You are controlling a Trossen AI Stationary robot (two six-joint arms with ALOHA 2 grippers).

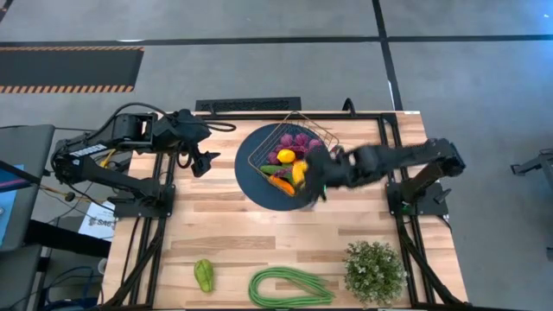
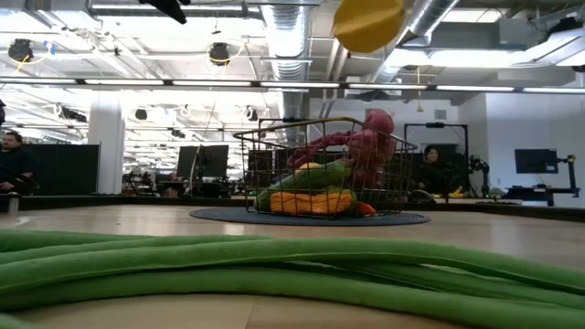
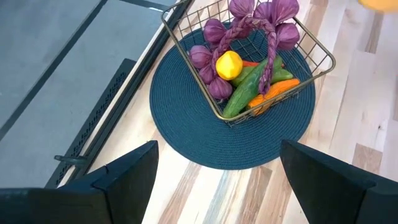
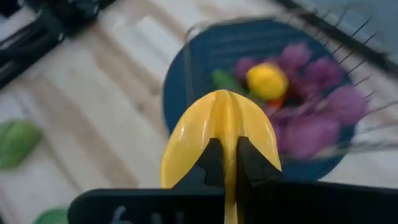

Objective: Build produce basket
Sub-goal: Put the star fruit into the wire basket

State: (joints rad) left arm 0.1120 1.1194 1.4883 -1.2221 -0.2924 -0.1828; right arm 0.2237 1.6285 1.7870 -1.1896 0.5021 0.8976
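The wire basket (image 1: pixel 321 136) stands tilted on a round dark blue mat (image 1: pixel 255 183) near the table's far edge. It holds a braid of purple bulbs (image 3: pixel 249 25), a yellow lemon (image 3: pixel 228 65), a green cucumber (image 3: pixel 245 93) and an orange carrot (image 3: pixel 273 93). My right gripper (image 1: pixel 304 177) hovers above the basket's near side, shut on a smooth yellow toy fruit (image 4: pixel 217 118). My left gripper (image 1: pixel 203 161) waits open, left of the mat. A green pepper (image 1: pixel 204 275) and long green beans (image 1: pixel 289 287) lie by the near edge. My right gripper pinches the yellow toy fruit (image 4: pixel 186 146) (image 2: pixel 367 23) between its two fingers (image 4: pixel 212 158), which sit on either side of a ridge along it. The fruit is lifted clear, high above the basket. The fingers cover the place of contact itself.
A bushy potted plant (image 1: pixel 374 270) stands at the near right corner. Bare wooden table (image 1: pixel 259 233) lies between the mat and the near-edge produce. In the low view the beans (image 2: pixel 274 270) fill the foreground, and people sit in the room behind.
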